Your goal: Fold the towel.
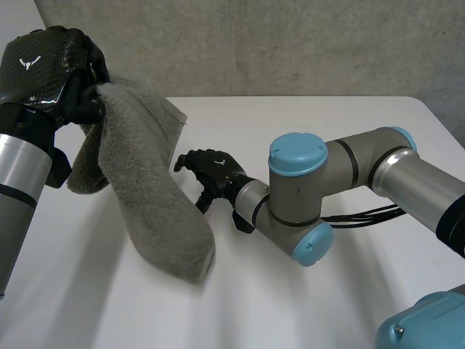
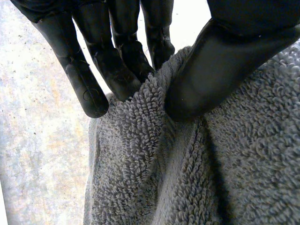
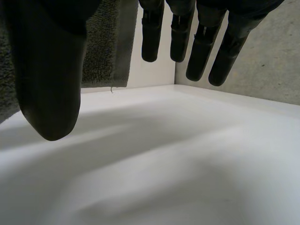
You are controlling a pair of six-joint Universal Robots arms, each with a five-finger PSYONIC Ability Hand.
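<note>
A grey terry towel (image 1: pixel 149 196) hangs from my left hand (image 1: pixel 54 69), raised at the far left, and slopes down with its lower end still clear of the white table (image 1: pixel 305 298). In the left wrist view the thumb (image 2: pixel 220 65) and fingers (image 2: pixel 112 70) pinch a bunched upper edge of the towel (image 2: pixel 187 168). My right hand (image 1: pixel 211 171) hovers low over the table just beside the hanging towel, fingers relaxed and holding nothing. In the right wrist view its fingers (image 3: pixel 201 51) and thumb (image 3: pixel 47 79) stand apart over bare table, with the towel (image 3: pixel 103 47) behind the thumb.
A grey concrete wall (image 1: pixel 290 43) runs behind the table's far edge. The right arm's elbow (image 1: pixel 301 196) stretches across the table's middle. The table's right edge (image 1: pixel 443 120) lies at the far right.
</note>
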